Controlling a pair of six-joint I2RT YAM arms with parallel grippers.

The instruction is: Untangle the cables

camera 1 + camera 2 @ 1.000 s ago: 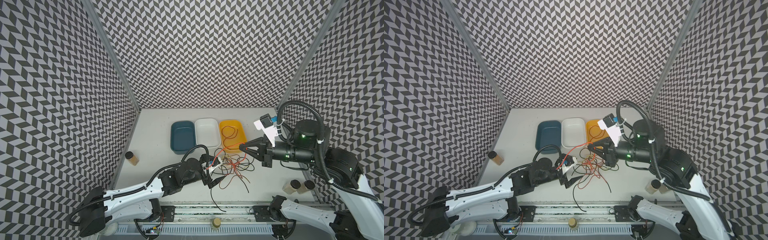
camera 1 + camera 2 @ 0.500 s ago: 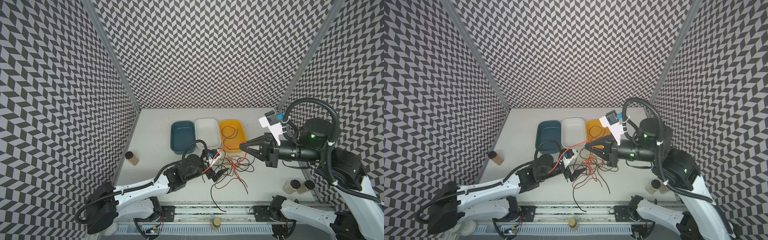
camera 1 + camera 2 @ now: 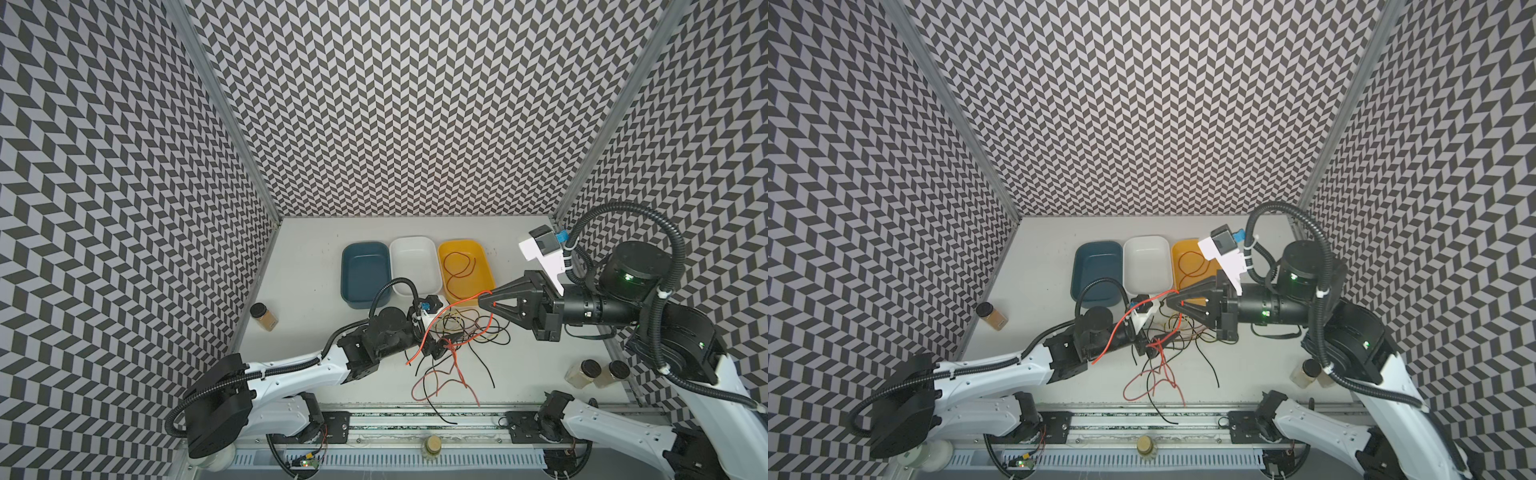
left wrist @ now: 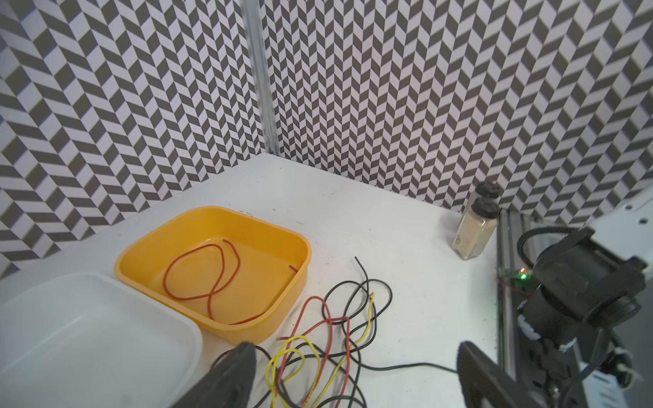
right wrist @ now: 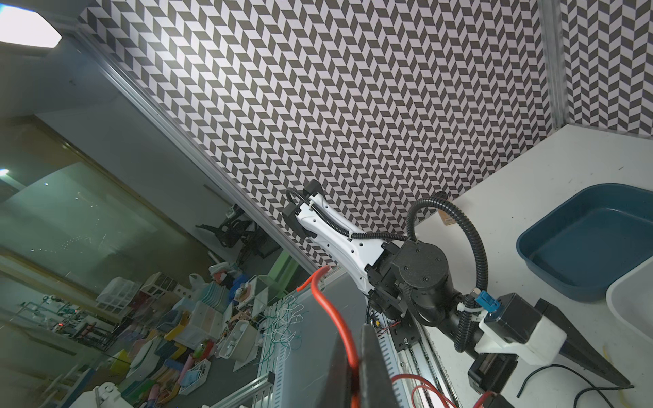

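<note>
white tabletop (image 3: 307, 291), thin black, orange-red and yellow cables (image 3: 449, 343) tangled between spread left gripper (image 4: 353, 378) jaws, orange-red strand (image 5: 337, 321) clamped in right gripper (image 3: 484, 300), stretched leftward.

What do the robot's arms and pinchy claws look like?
The left arm and right arm are white shells joined by chunky round black motors. A ribbed black hose loops along each. The left gripper and right gripper are black, with two pointed, wedge-shaped fingers. Each wrist carries a white camera mount with a blue plug. Small green lights glow on the right arm.
</note>
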